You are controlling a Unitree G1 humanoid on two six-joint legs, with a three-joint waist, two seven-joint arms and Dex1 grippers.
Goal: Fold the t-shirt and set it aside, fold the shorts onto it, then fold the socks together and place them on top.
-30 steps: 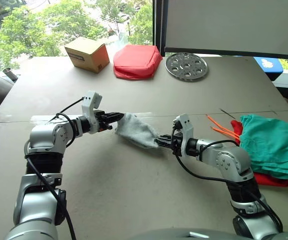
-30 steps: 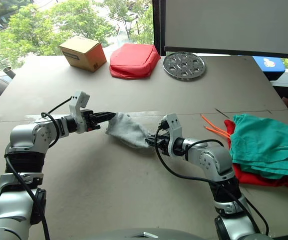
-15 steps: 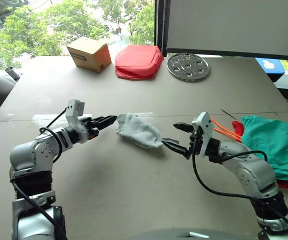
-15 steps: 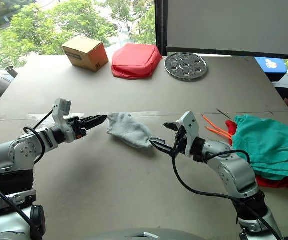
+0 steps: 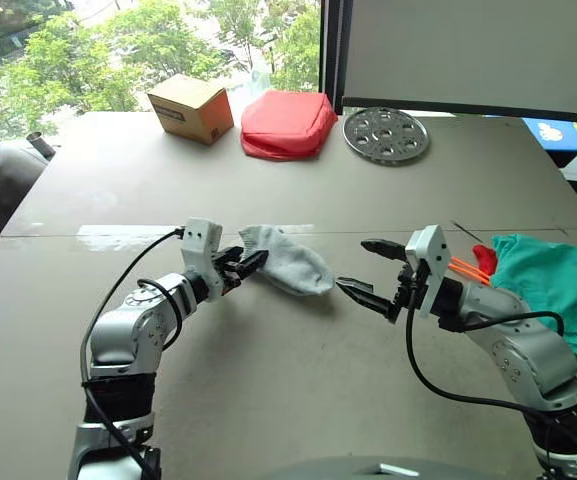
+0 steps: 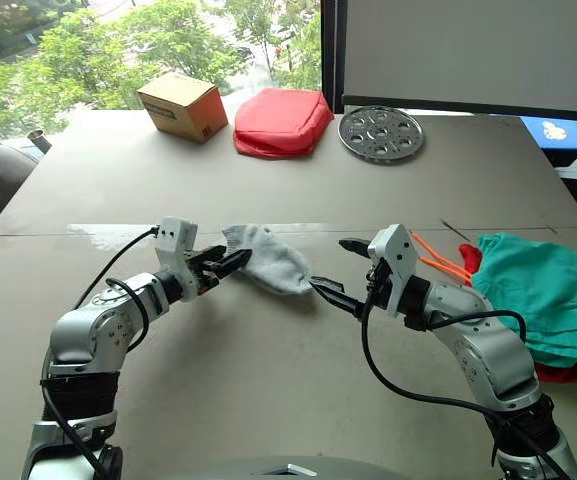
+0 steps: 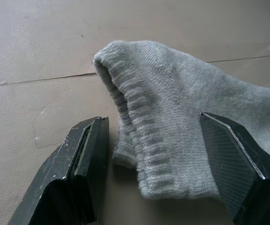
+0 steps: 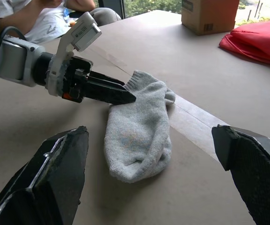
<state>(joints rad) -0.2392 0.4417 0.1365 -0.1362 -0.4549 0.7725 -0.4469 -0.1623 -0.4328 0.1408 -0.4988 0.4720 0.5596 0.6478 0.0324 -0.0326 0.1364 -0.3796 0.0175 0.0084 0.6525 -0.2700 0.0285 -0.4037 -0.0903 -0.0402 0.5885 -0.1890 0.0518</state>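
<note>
Socks [image 5: 290,265]: light grey knit, ribbed cuff, lying as one flat folded bundle on the bench [image 5: 268,390] at the centre of the head frame, toe end toward the right claw.
Left claw [image 5: 244,268]: released; its fingers straddle the ribbed cuff without pinching it, one finger on each side in the left wrist view.
Right claw [image 5: 366,272]: spread wide and empty, just beside the toe end of the socks, not touching.
Step in hand: judged to be picking up the folded socks to carry them to the pile.
How to do it well: close on both layers at the cuff rather than the top layer alone, so the pair stays together; lift without dragging, and support the toe end so the bundle does not unfold.
Shorts [image 5: 558,295]: teal, folded at the right edge of the frame, orange drawstring [image 6: 434,257] trailing toward the centre.
T-shirt [image 6: 568,374]: red edge showing beneath the shorts.
Destination: top of the shorts, well apart from the socks.
</note>
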